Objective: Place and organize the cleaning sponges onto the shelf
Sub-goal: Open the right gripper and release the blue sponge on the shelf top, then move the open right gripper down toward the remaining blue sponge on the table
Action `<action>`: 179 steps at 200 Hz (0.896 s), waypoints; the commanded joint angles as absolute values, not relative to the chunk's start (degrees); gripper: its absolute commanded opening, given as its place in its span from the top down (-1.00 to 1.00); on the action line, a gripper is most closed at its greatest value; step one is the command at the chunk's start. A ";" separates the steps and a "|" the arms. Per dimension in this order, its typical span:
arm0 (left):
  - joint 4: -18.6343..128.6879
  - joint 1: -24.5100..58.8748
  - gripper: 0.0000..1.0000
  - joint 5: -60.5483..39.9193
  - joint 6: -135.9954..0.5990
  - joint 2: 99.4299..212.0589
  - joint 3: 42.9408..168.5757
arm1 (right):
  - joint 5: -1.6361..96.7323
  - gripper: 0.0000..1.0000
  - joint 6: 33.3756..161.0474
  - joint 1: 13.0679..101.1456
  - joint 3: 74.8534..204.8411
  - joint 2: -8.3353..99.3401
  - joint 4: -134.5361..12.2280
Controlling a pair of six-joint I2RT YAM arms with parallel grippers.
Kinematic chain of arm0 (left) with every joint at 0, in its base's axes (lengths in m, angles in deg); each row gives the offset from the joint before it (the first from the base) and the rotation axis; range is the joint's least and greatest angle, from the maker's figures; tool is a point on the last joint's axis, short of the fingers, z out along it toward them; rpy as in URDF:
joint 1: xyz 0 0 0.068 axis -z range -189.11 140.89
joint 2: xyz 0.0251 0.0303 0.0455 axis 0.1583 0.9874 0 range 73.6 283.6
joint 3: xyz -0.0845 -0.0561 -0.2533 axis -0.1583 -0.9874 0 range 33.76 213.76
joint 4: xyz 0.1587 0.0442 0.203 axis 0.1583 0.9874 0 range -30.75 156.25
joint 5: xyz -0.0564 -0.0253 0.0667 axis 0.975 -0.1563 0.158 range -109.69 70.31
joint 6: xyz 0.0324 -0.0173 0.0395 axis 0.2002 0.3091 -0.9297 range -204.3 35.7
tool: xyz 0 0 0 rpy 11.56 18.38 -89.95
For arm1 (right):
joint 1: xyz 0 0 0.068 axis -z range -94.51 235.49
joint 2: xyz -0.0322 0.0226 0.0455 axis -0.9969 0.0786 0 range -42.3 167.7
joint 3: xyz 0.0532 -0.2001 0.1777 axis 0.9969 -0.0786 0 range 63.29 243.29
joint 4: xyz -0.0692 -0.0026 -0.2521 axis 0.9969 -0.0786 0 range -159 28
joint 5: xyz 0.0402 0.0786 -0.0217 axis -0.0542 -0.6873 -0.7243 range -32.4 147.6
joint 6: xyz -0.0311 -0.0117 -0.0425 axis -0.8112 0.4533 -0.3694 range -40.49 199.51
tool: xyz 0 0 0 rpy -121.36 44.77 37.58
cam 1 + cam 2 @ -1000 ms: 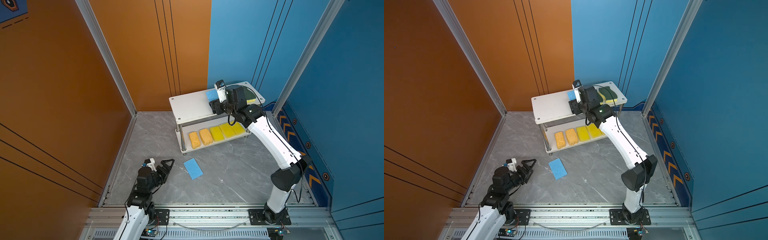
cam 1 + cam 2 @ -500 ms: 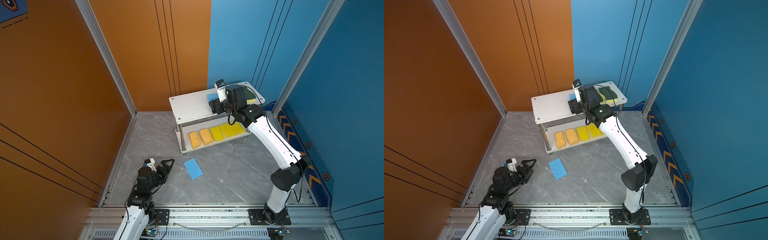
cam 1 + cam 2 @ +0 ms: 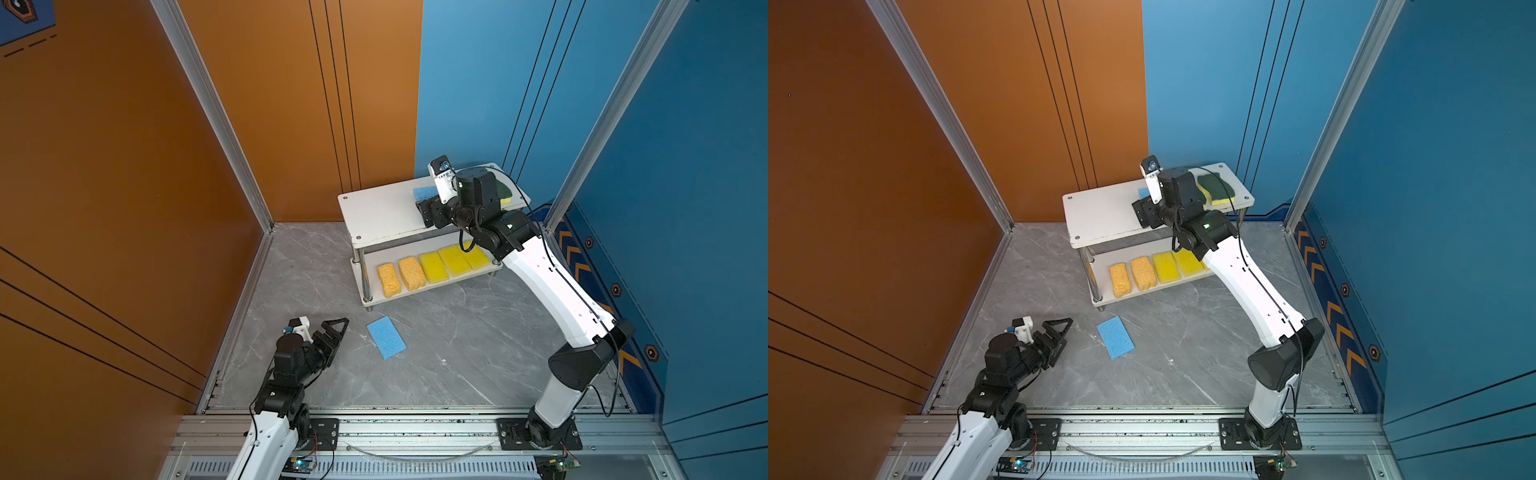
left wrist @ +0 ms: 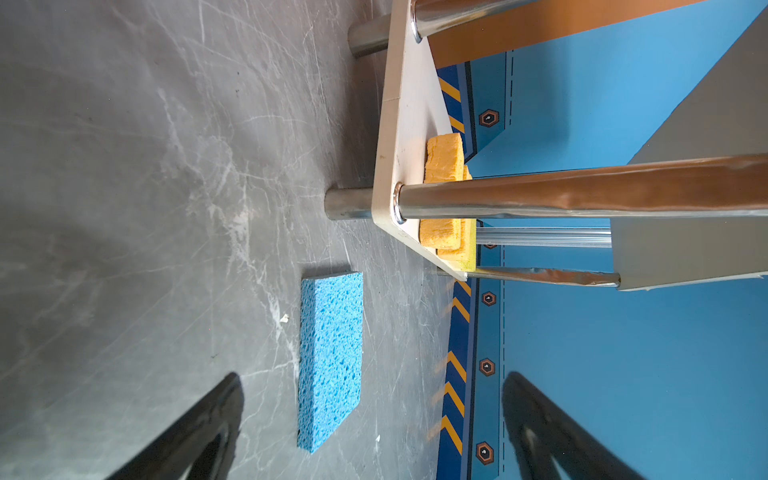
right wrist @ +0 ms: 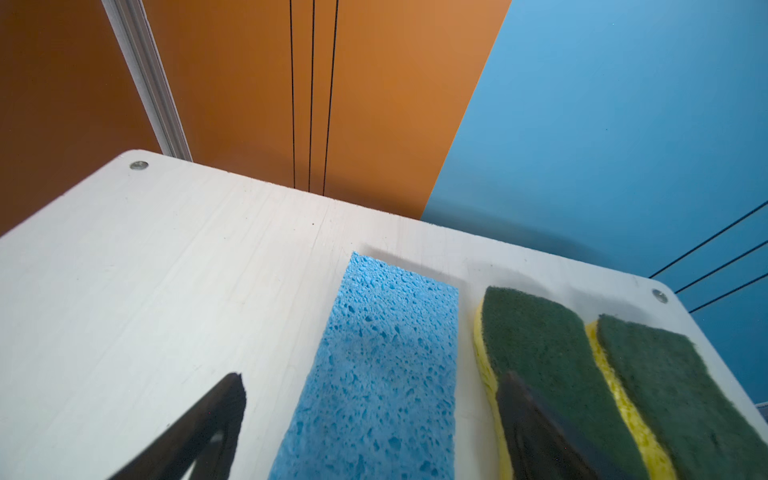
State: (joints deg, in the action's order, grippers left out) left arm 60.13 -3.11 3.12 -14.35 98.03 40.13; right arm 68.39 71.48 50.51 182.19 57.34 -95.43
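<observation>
Blue sponge lies flat on the shelf's top board just beside two green-topped sponges, right gripper spread wide astride it, bare board beyond its other edge.

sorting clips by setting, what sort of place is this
Probably a robot lab cell: orange and blue panel walls in aluminium framing, a left arm and right arm bolted to a base rail, a small two-tier shelf.
</observation>
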 commanded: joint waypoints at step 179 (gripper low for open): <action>57.75 -3.57 -0.95 3.34 -15.61 103.64 42.92 | 58.60 -1.00 92.15 40.05 138.51 30.24 -96.09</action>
